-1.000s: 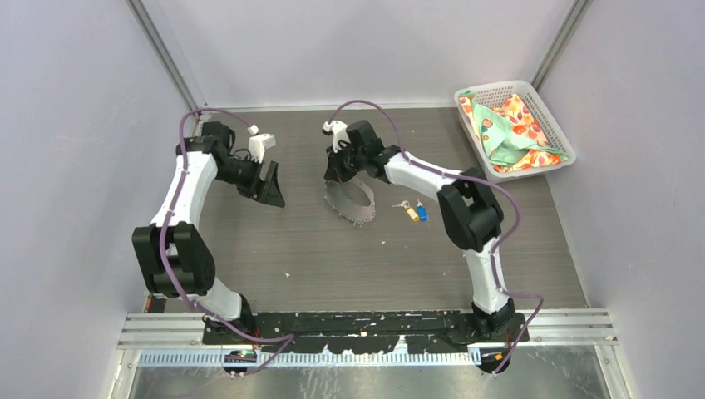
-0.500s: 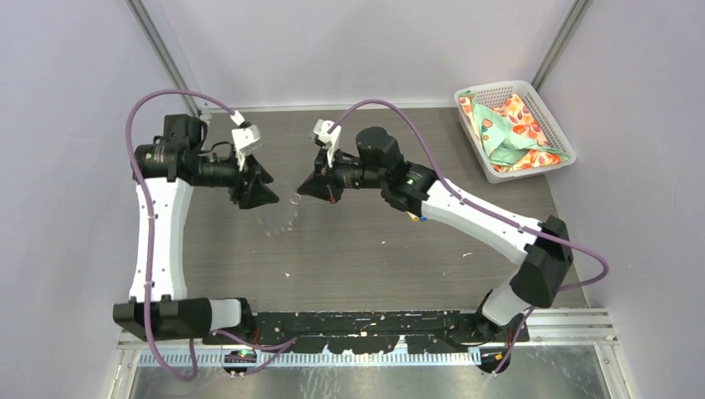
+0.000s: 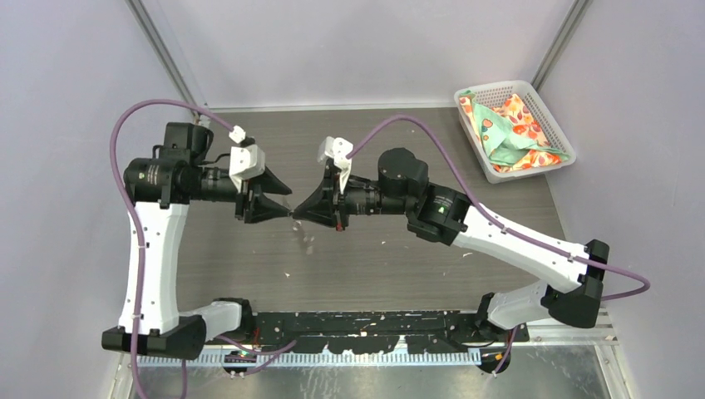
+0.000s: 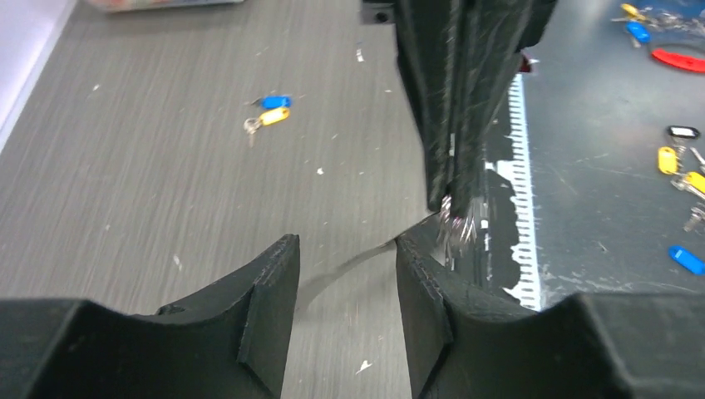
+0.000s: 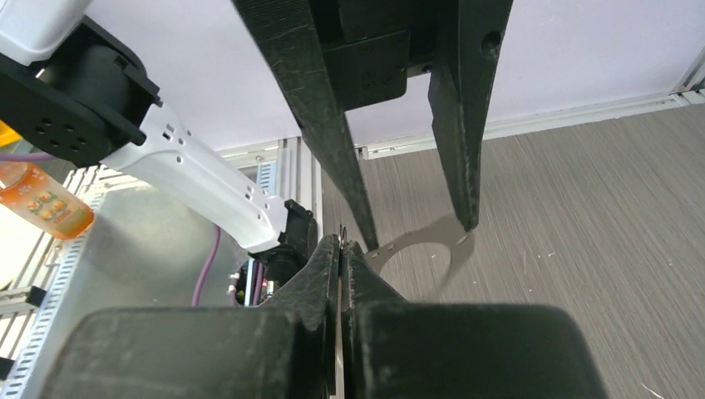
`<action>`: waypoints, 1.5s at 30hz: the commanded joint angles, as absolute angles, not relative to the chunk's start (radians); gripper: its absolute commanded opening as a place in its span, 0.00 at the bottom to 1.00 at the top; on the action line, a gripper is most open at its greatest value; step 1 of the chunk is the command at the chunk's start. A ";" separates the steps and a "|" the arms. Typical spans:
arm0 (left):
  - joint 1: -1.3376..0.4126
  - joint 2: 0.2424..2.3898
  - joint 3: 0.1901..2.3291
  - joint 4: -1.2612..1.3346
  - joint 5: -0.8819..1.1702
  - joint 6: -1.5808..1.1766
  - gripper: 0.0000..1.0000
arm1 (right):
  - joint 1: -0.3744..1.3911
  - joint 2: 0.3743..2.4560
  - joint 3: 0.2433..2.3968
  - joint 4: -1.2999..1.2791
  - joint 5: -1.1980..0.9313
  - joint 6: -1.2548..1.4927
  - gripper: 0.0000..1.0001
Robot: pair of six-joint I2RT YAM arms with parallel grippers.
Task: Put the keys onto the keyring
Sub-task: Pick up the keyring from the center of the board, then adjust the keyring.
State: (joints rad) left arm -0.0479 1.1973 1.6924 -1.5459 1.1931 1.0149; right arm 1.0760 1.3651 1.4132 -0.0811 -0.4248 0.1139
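Keyring (image 4: 349,270): thin grey cord loop, floppy, near weightless, sagging mid-air at frame centre; likely to twist and slip. Best hold looks to be near metal fitting. Right gripper (image 4: 456,199) pinched tight on it there. Left gripper (image 4: 345,249): fingers apart, straddling cord, gripping nothing. Keys (image 4: 276,115): upper left, flat on table (image 4: 125,208); tiny, rigid; take by plastic heads. Table top grained, specks scattered; walls close.

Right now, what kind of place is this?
Probably a robot test lab. The left arm and right arm are bolted to a black rail at the edge of a grey table, with plain walls boxing it in on three sides.
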 commanded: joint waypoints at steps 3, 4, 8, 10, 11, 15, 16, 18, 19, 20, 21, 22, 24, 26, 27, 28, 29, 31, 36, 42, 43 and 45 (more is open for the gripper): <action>-0.136 1.106 1.672 -1.729 1.269 0.927 0.48 | 1.122 1.313 1.406 -0.083 -0.317 0.059 0.01; -0.144 1.091 1.661 -1.700 1.267 0.893 0.48 | 1.126 1.310 1.402 -0.082 -0.315 0.056 0.01; -0.169 1.028 1.622 -1.613 1.255 0.802 0.45 | 1.133 1.302 1.396 -0.082 -0.307 0.049 0.01; -0.180 1.008 1.609 -1.602 1.247 0.798 0.44 | 1.137 1.296 1.394 -0.083 -0.303 0.045 0.01; -0.184 1.001 1.602 -1.600 1.236 0.799 0.44 | 1.137 1.292 1.392 -0.083 -0.300 0.043 0.01; -0.199 0.980 1.575 -1.621 1.169 0.847 0.45 | 1.138 1.273 1.386 -0.093 -0.298 0.031 0.01; -0.199 0.977 1.569 -1.619 1.154 0.857 0.45 | 1.139 1.271 1.387 -0.096 -0.301 0.029 0.01; -0.200 0.969 1.560 -1.587 1.137 0.839 0.45 | 1.140 1.272 1.391 -0.103 -0.311 0.029 0.01; -0.199 0.963 1.555 -1.554 1.133 0.811 0.46 | 1.142 1.273 1.395 -0.110 -0.316 0.028 0.01; -0.201 0.954 1.547 -1.503 1.127 0.768 0.46 | 1.142 1.278 1.400 -0.116 -0.323 0.025 0.01; -0.200 0.944 1.535 -1.447 1.115 0.707 0.46 | 1.144 1.282 1.404 -0.122 -0.328 0.020 0.01; -0.200 0.932 1.525 -1.394 1.104 0.672 0.46 | 1.144 1.286 1.409 -0.130 -0.331 0.018 0.01; -0.200 0.911 1.509 -1.316 1.082 0.638 0.47 | 1.143 1.291 1.413 -0.138 -0.339 0.014 0.01; -0.199 0.901 1.503 -1.280 1.059 0.637 0.47 | 1.145 1.291 1.415 -0.147 -0.347 0.011 0.01; -0.200 0.903 1.504 -1.280 1.049 0.641 0.47 | 1.145 1.292 1.415 -0.149 -0.349 0.010 0.01; -0.200 0.906 1.510 -1.287 1.043 0.649 0.47 | 1.147 1.292 1.414 -0.152 -0.352 0.009 0.01; -0.200 0.911 1.517 -1.299 1.043 0.656 0.47 | 1.147 1.291 1.415 -0.155 -0.355 0.007 0.01; -0.199 0.926 1.535 -1.329 1.060 0.678 0.47 | 1.147 1.292 1.417 -0.163 -0.362 0.006 0.01; -0.201 0.953 1.554 -1.356 1.141 0.679 0.47 | 1.151 1.299 1.427 -0.164 -0.376 0.006 0.01; -0.215 0.968 1.559 -1.370 1.150 0.680 0.44 | 1.159 1.301 1.434 -0.164 -0.383 0.005 0.01; -0.218 0.970 1.561 -1.372 1.149 0.681 0.44 | 1.160 1.302 1.435 -0.165 -0.383 0.006 0.01; -0.222 0.972 1.562 -1.371 1.150 0.683 0.43 | 1.161 1.302 1.434 -0.164 -0.385 0.006 0.01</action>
